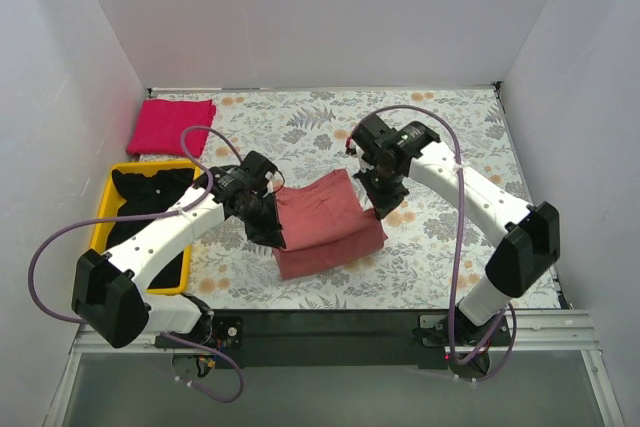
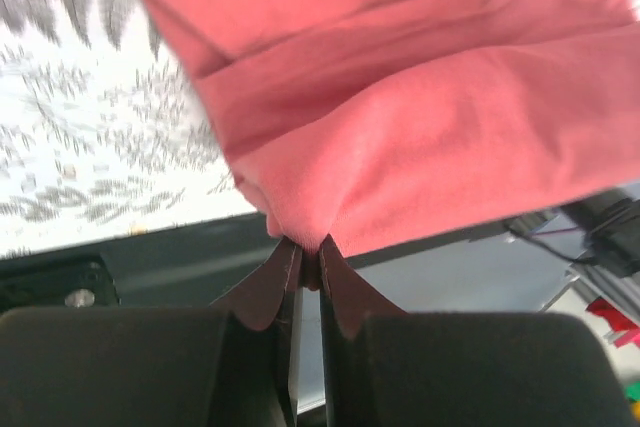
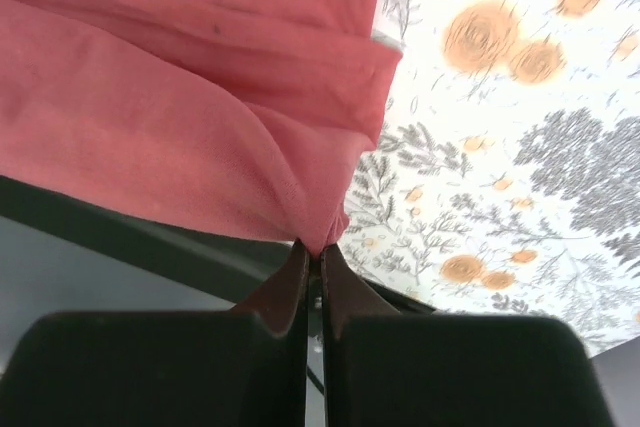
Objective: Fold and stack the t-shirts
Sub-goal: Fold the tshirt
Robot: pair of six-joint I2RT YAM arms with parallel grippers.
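Observation:
A dusty salmon-red t-shirt (image 1: 327, 224) lies partly folded in the middle of the floral cloth, its near part lifted between both grippers. My left gripper (image 1: 268, 209) is shut on its left edge; the wrist view shows the fabric (image 2: 420, 117) pinched at the fingertips. My right gripper (image 1: 378, 195) is shut on the right edge, with cloth (image 3: 180, 97) bunched at the tips. A folded magenta-pink t-shirt (image 1: 171, 126) rests at the far left corner. Black t-shirts (image 1: 150, 199) fill the yellow bin.
The yellow plastic bin (image 1: 106, 209) stands at the left edge under my left arm. White walls close in the table on three sides. A black rail (image 1: 330, 325) runs along the near edge.

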